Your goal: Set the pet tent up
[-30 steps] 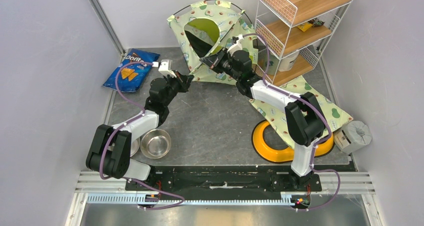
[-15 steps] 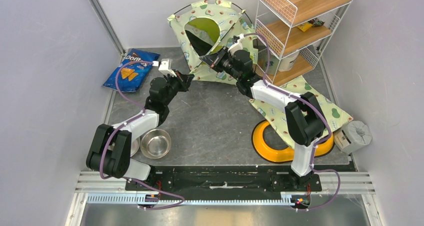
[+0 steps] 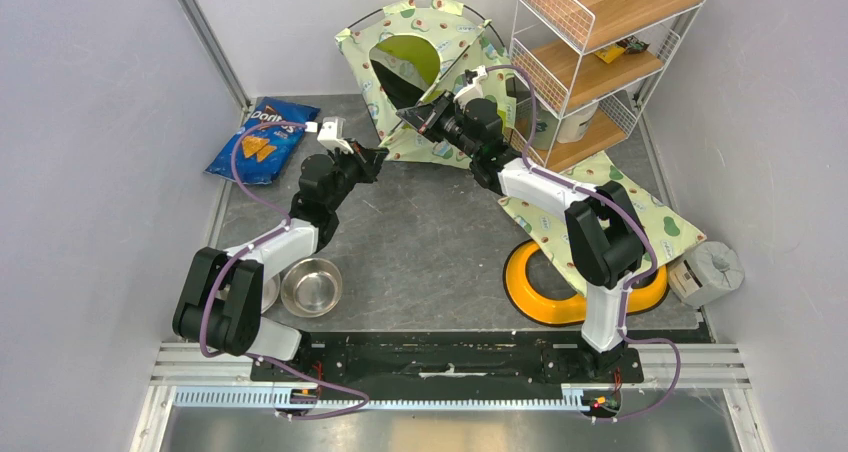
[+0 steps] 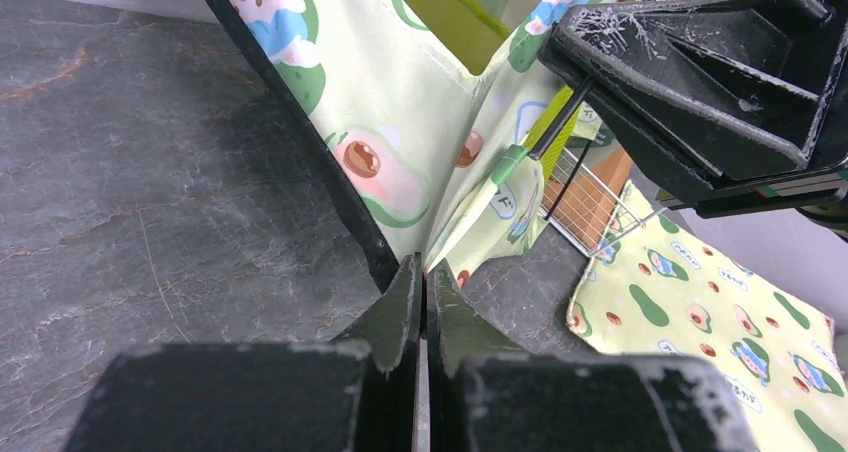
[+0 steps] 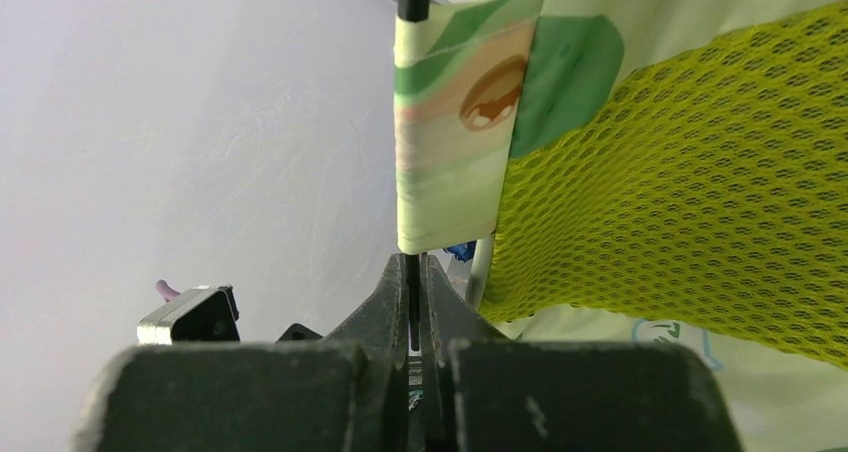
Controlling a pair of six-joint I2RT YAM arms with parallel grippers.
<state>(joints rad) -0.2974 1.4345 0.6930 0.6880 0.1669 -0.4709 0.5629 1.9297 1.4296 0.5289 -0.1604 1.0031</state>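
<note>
The pet tent (image 3: 425, 47), pale green with avocado print and a lime lining, stands tilted at the back, its round doorway facing front. A thin black pole (image 5: 411, 272) runs out of a printed fabric sleeve (image 5: 455, 122) beside the lime mesh lining (image 5: 690, 172), and my right gripper (image 3: 407, 117) (image 5: 411, 264) is shut on that pole. My left gripper (image 3: 380, 156) (image 4: 424, 270) is shut at the tent's lower front corner, where a fold of the printed fabric (image 4: 470, 222) runs into its tips next to the black-edged panel (image 4: 330, 182).
A blue Doritos bag (image 3: 262, 139) lies at the back left. A steel bowl (image 3: 311, 286) sits by the left arm. A white wire shelf (image 3: 600, 62) stands right of the tent. The matching flat mat (image 3: 610, 207) partly covers a yellow ring (image 3: 545, 294); a grey roll (image 3: 715, 269) is far right.
My right gripper has edged up and back toward the tent with the pole. The left arm has stayed where it was.
</note>
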